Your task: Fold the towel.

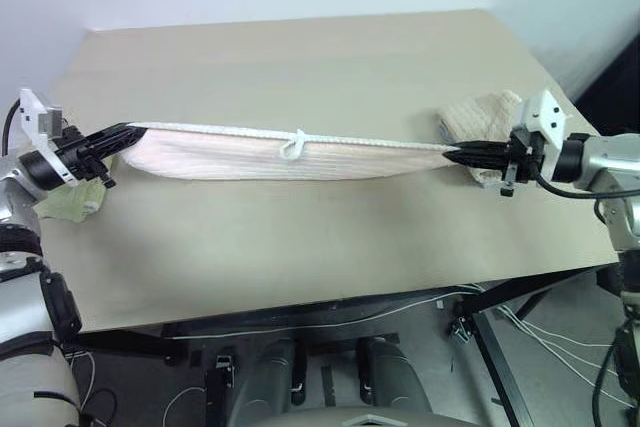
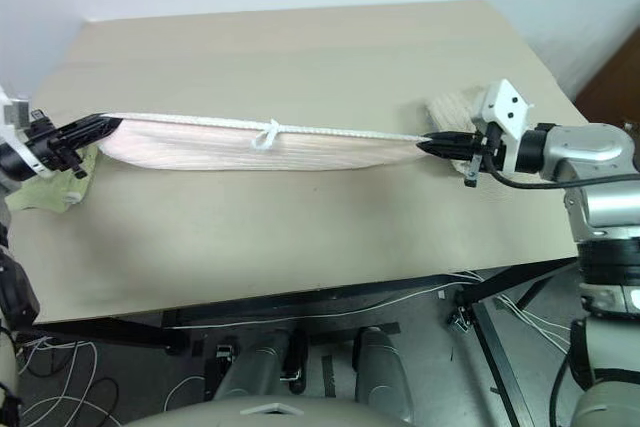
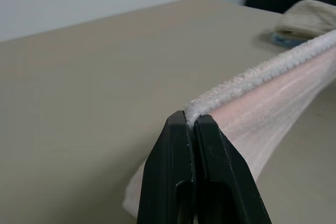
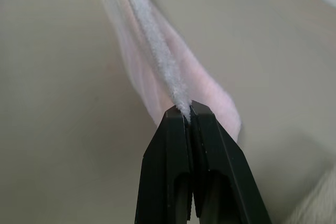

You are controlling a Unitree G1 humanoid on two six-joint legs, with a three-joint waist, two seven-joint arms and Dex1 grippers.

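The pale pink towel [image 1: 290,159] hangs stretched in a long band above the beige table [image 1: 300,67], its white hemmed edge on top and a small white loop [image 1: 293,144] near the middle. My left gripper [image 1: 125,133] is shut on the towel's left end. My right gripper [image 1: 452,155] is shut on its right end. In the left wrist view the black fingers [image 3: 173,171] pinch the white hem [image 3: 247,80]. The right wrist view shows the other fingers [image 4: 207,156] clamped on the hem, the pink cloth [image 4: 152,51] sagging beyond them.
A beige waffle-textured towel [image 1: 485,112] lies on the table behind my right gripper. A light green towel [image 1: 70,202] lies at the table's left edge under my left gripper. Cables and a black frame sit on the floor below the table's near edge.
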